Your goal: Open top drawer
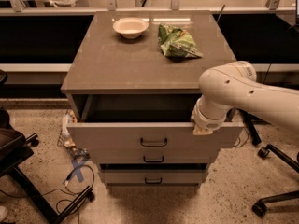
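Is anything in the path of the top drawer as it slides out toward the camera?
Nothing visible does. The top drawer is partly out, with the gripper at its front panel's upper right edge. The black chair sits left of its path, the chair base right.

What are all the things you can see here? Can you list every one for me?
top drawer: one, grey-beige, partly open, dark bar handle
lower drawers: two, grey-beige, beneath the top drawer
cabinet top: one, grey-brown
bowl: one, cream, at the back of the cabinet top
bag: one, green, crumpled, right of the bowl
chairs: two, black, on the floor at left and right
tape cross: one, blue, on the floor left of the cabinet
arm: one, white, reaching in from the right
gripper: one, at the top drawer's front edge, right side
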`<action>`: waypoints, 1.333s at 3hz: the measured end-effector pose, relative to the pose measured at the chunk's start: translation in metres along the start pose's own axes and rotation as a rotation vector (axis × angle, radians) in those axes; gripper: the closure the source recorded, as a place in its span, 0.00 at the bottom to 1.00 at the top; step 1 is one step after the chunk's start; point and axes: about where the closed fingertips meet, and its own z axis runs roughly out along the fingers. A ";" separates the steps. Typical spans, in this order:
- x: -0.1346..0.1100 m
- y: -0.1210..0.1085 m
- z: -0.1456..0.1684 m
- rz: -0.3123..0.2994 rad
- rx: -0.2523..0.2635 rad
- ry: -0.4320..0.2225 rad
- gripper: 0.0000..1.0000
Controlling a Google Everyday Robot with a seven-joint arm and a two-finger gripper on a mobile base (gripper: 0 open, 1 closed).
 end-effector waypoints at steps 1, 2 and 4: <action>0.000 0.000 0.000 0.000 0.000 0.000 1.00; 0.000 0.000 0.000 0.000 0.000 0.000 1.00; 0.000 0.000 -0.002 0.000 -0.001 0.000 1.00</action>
